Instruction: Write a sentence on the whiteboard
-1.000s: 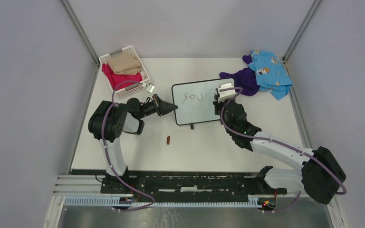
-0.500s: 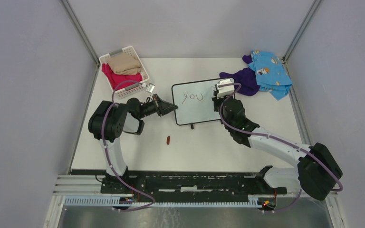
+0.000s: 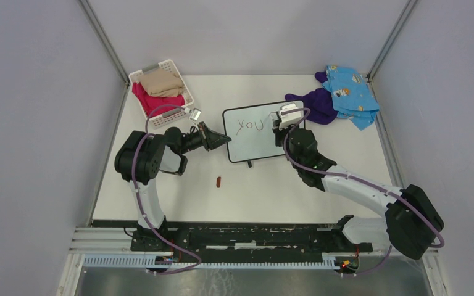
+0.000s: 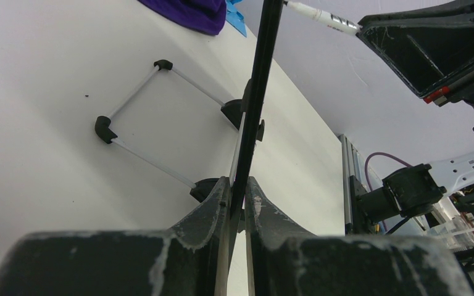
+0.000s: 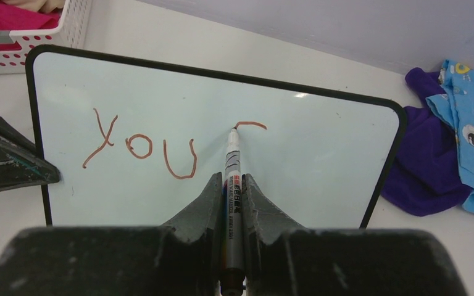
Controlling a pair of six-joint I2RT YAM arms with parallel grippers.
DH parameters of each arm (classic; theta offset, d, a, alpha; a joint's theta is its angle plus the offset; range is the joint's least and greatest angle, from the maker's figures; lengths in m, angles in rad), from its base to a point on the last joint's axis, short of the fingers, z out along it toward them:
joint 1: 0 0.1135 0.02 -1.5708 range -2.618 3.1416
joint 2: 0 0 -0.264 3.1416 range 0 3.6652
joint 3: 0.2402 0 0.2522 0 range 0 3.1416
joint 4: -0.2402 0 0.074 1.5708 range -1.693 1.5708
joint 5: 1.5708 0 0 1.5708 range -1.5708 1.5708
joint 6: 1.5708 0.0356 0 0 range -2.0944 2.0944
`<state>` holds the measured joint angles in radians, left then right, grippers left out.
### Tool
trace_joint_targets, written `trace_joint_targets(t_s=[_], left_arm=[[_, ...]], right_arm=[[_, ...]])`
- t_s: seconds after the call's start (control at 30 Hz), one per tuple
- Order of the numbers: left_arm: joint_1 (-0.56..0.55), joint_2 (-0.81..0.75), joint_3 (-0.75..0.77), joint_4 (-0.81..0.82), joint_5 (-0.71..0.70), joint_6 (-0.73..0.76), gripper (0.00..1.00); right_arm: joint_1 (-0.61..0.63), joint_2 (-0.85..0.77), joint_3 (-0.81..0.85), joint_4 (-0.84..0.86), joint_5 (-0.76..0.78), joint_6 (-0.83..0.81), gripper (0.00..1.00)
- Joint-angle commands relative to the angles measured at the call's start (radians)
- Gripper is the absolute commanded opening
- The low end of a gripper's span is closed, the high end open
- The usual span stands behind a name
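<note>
Whiteboard [image 3: 253, 145] stands mid-table on little black feet. The left gripper [image 4: 237, 192] has its fingers nearly closed, pinching the thin black frame at the left edge. Right gripper [image 5: 232, 185] is clamped narrow on the marker [image 5: 232, 161], tip touching the glossy face. Sentence [image 5: 141, 148]: "you" in reddish-brown, with a short arc starting the next letter to its right. Press lightly and sweep the curve down-left. Brace the board, since its slick face could slide.

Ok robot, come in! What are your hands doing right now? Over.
Left gripper shut on whiteboard edge. Right gripper shut on marker, tip on board. Sentence so far "you", next stroke begun. Nothing in the way.
</note>
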<state>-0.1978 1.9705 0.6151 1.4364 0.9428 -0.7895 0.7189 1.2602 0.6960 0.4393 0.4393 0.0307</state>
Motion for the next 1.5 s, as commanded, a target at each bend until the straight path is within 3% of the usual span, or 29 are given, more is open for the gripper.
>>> trace_joint_targets(t_s=[0.0,0.93,1.47], left_arm=[[0.002,0.013,0.009,0.01,0.008,0.042,0.13],[0.001,0.013,0.007,0.005,0.007,0.045,0.13],[0.001,0.011,0.009,0.005,0.006,0.044,0.13]], right_arm=[[-0.003,-0.027,-0.038,-0.02,-0.037,0.015,0.0],[-0.008,-0.144,-0.09,-0.034,0.072,0.023,0.0],[-0.03,-0.072,-0.018,-0.037,0.061,0.036,0.0]])
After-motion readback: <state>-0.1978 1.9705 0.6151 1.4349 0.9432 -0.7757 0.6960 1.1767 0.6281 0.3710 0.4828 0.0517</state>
